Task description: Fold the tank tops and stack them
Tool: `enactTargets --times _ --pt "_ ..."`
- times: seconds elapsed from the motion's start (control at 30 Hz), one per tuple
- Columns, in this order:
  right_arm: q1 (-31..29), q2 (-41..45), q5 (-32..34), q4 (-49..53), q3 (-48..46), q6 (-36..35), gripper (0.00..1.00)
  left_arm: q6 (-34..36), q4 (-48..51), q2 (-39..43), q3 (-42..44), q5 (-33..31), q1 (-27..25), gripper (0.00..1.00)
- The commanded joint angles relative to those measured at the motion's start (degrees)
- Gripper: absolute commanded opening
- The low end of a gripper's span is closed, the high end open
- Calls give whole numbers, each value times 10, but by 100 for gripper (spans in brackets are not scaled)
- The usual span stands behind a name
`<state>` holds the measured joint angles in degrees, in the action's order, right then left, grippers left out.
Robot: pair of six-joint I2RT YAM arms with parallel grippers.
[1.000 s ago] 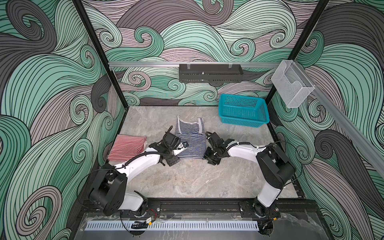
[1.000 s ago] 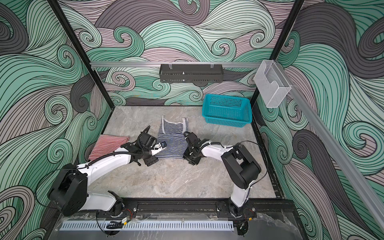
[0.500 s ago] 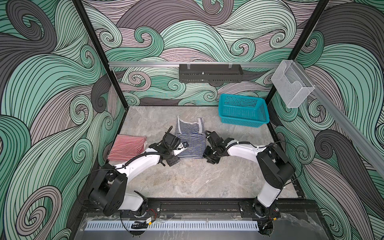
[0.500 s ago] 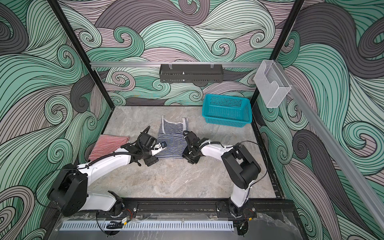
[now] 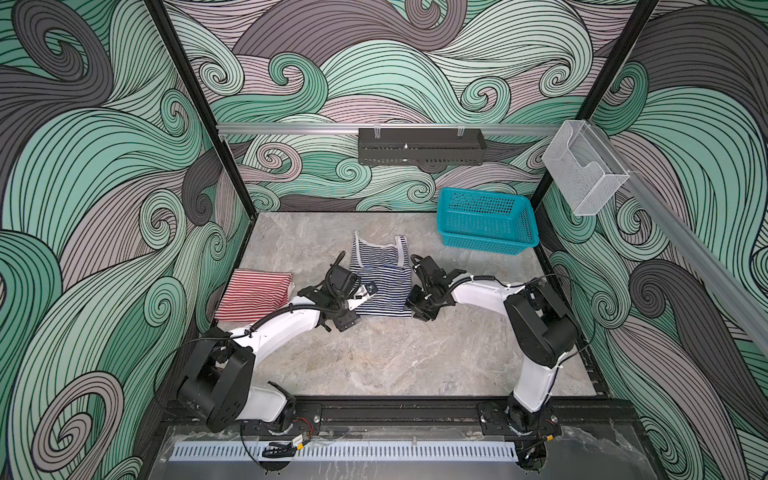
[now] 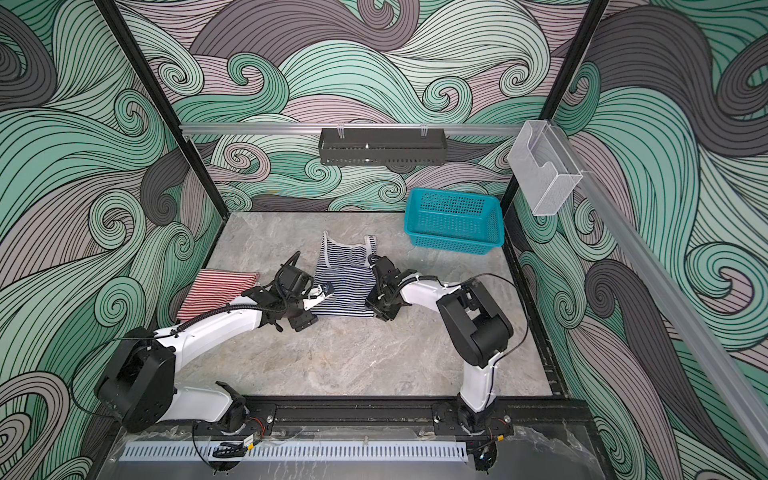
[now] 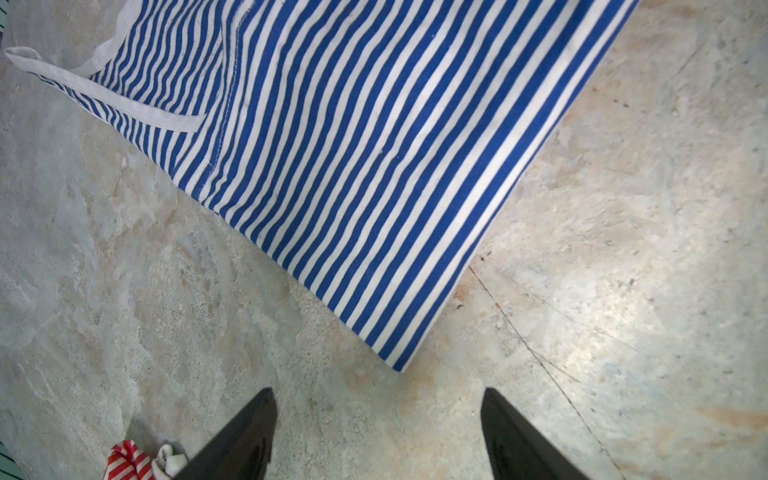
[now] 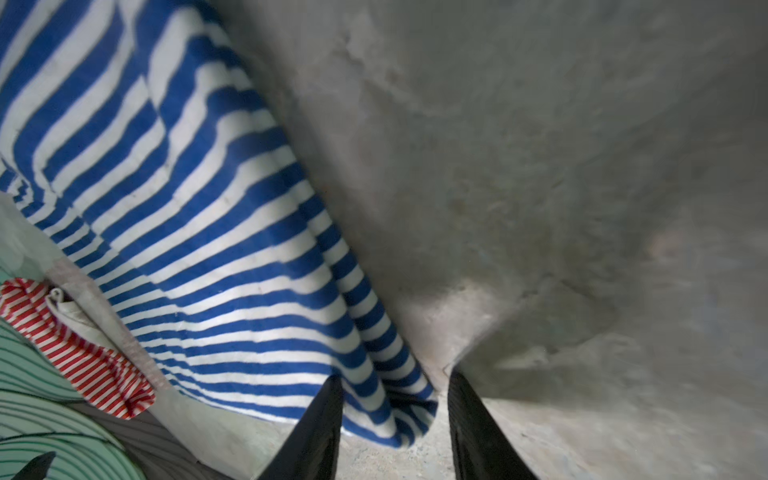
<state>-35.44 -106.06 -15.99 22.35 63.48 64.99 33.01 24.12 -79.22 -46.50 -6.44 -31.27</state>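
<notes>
While the navy tank top point(image 5: 380, 286) lies spread on the worktop point(image 5: 395, 353), the red tank top point(image 5: 255, 293) folded to its left, the left end effector point(image 7: 378, 392) hangs released beside one hem corner; the right end effector point(image 8: 395, 374) straddles the other, grip uncertain. Best to pinch both corners, then lift evenly.

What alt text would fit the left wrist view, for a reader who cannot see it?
A blue-and-white striped tank top lies flat on a grey table, one corner pointing toward the open, empty left gripper. A bit of a red-and-white top shows at the picture's edge.
</notes>
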Motion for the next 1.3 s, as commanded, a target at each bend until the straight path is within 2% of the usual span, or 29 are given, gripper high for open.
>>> enactTargets --times 0.0,0.47,0.93,1.07,1.27 --pt "-3 -15 -2 47 6 -16 44 2 -14 4 9 -2 -2 80" --pt "-12 4 15 96 15 -33 43 -1 -32 -4 19 -1 -1 80" --pt "-11 -65 14 125 69 -42 42 -1 -38 -15 7 0 -1 80" --pt "-14 -79 20 163 91 -57 37 0 -40 -8 11 -6 -1 80" --pt "-18 -71 32 207 97 -78 34 3 -43 -2 17 -9 -2 80"
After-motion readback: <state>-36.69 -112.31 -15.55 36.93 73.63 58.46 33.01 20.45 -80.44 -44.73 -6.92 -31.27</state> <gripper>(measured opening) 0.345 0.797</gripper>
